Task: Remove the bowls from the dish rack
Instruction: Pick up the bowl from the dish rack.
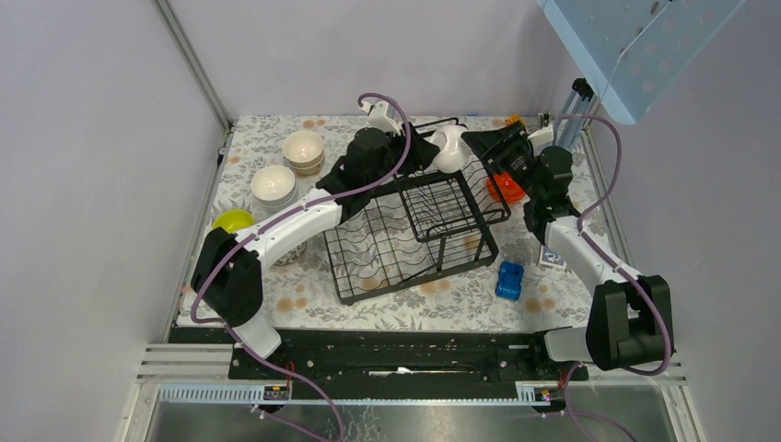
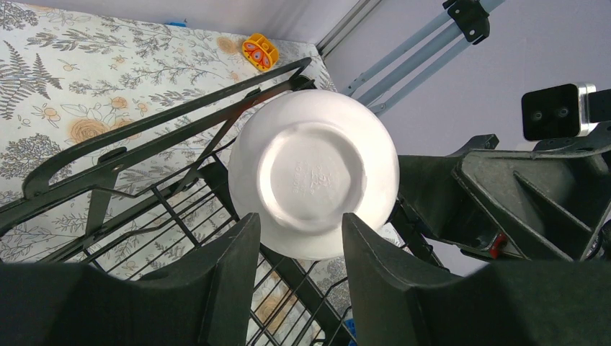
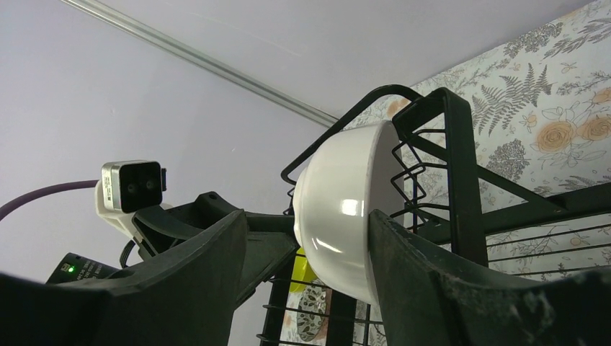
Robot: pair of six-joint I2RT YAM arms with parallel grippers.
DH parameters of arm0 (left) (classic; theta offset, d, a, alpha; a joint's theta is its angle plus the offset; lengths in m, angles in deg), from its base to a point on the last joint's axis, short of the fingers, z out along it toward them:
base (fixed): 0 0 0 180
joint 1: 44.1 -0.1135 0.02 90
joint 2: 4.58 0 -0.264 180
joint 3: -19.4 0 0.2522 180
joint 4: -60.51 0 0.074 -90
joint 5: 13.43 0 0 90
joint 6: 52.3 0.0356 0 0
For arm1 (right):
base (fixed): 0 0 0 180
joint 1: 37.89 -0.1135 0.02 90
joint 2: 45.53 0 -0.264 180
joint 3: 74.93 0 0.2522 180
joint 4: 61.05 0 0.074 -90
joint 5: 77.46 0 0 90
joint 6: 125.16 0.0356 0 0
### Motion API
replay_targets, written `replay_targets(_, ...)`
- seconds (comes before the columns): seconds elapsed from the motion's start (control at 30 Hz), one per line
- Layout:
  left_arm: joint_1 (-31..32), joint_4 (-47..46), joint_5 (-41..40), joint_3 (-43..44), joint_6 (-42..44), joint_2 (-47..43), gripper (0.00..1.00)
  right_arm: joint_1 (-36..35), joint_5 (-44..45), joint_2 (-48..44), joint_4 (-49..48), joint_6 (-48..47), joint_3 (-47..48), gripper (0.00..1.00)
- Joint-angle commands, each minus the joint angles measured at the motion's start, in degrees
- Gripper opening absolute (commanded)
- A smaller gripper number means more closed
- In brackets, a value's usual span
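Observation:
A white bowl (image 1: 450, 147) stands on its side at the far end of the black wire dish rack (image 1: 405, 241), against the rack's end bar. Its foot (image 2: 311, 173) faces my left gripper (image 2: 299, 220), which is open; the fingertips flank the bowl's lower edge just short of it. My right gripper (image 3: 310, 216) is open on the other side. One of its fingers (image 3: 403, 252) touches the bowl (image 3: 339, 209) near the rim, and the other stands apart. An orange bowl (image 1: 505, 190) lies under the right arm. More bowls sit left of the rack: cream (image 1: 304, 147), white (image 1: 273, 183), yellow-green (image 1: 233, 220).
A blue toy block (image 1: 509, 280) lies right of the rack, with a small card (image 1: 553, 260) beside it. An orange toy (image 2: 259, 51) sits near the far table edge. Grey walls and frame posts close in the table on the left, back and right.

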Motion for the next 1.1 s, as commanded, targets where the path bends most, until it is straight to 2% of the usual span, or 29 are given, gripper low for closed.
replay_targets(0.0, 0.0, 0.15, -0.43, -0.57, 0.07, 0.95, 0.49, -2.47, -3.55, 2.41, 3.86, -0.14, 0.55, 0.68)
replay_targets(0.37, -0.22, -0.07, -2.12, -2.16, -0.26, -0.56, 0.48, -3.4, -6.39, 4.99, 0.02, 1.9, 0.14, 0.54)
replay_targets(1.07, -1.17, -1.24, -2.09, -4.23, -1.15, -1.68, 0.43, -4.76, -13.87, 11.17, -9.75, 7.44, 1.23, 0.38)
